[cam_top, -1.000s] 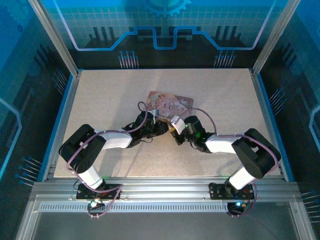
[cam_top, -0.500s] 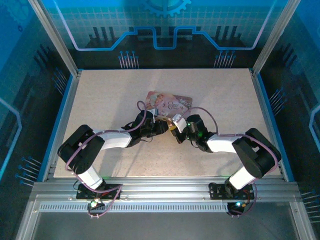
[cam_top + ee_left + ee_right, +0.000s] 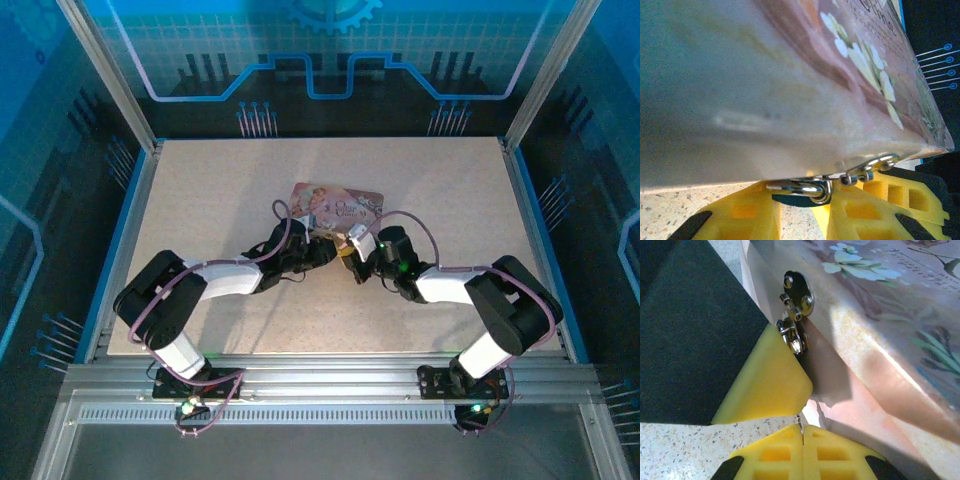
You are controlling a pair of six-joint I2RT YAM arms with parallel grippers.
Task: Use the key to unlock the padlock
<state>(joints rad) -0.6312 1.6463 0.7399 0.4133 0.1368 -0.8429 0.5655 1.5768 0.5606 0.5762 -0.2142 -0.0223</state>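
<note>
The padlock is a tiny silvery lock hanging from a metal hasp on the lower edge of the pink cartoon-printed box. My left gripper is shut on the padlock, one yellow finger on each side. In the right wrist view the padlock hangs under the hasp plate, beside a left finger. My right gripper is shut on the key, a thin metal sliver sticking out between its pads, a short way below the padlock. Both grippers meet at the box's near edge.
The box lies mid-table on the speckled tabletop. Open tabletop lies all around it, bounded by the aluminium frame at the sides. Both arms reach in low from the near edge, their wrists almost touching.
My right wrist has shifted slightly to the right and away from the near edge. The left arm and the box have shifted slightly to the left.
</note>
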